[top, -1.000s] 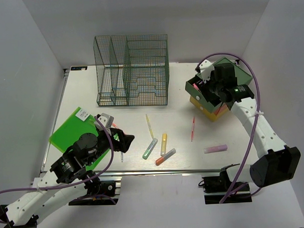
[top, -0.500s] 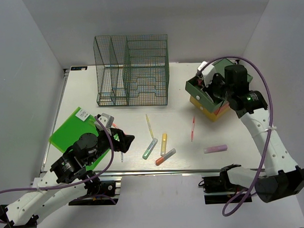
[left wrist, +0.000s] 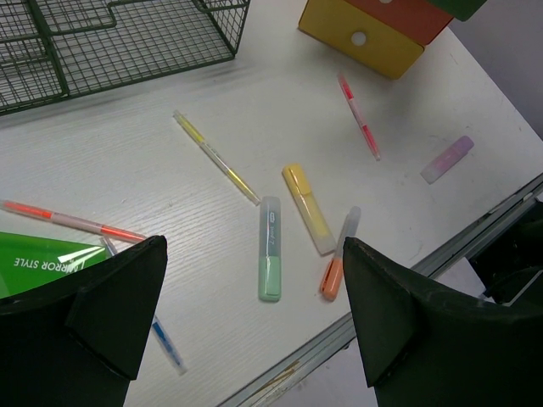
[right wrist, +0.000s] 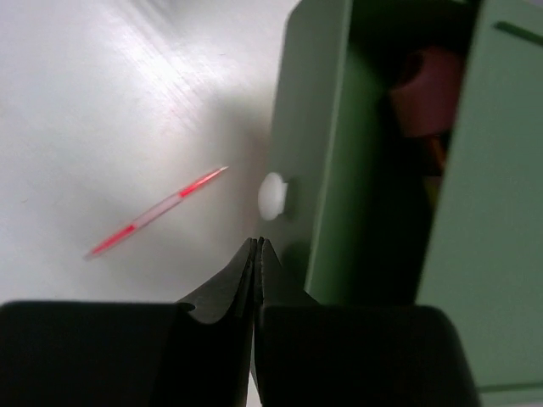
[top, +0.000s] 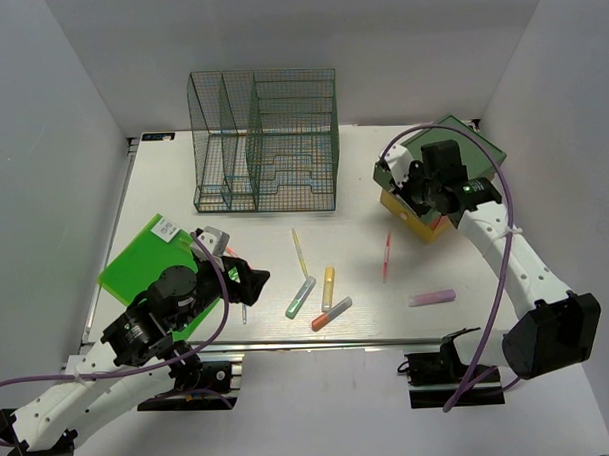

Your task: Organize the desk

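The right gripper (right wrist: 256, 252) was squeezed shut, empty (by a white knob (right wrist: 273, 196)); the left gripper (left wrist: 254, 253) stood wide open, empty.

The left gripper (top: 245, 274) is hovering over the near-left part of the desk (top: 173, 193), its fingers spread, just beside a green folder (top: 141, 262) that is lying at an angle. A wire rack (top: 264, 139) is standing at the far edge. Near the middle, a thin yellow pen (top: 299, 250), a green highlighter (top: 301, 297), a yellow highlighter (top: 328, 286) and an orange highlighter (top: 331, 314) are lying close together. A red pen (top: 387, 257) and a purple highlighter (top: 432, 298) are lying further right. The right gripper (top: 401, 181) is reaching at the green drawer (top: 385, 171) of a drawer box (top: 417, 227), seemingly touching its front, though the arm is hiding the fingertips.
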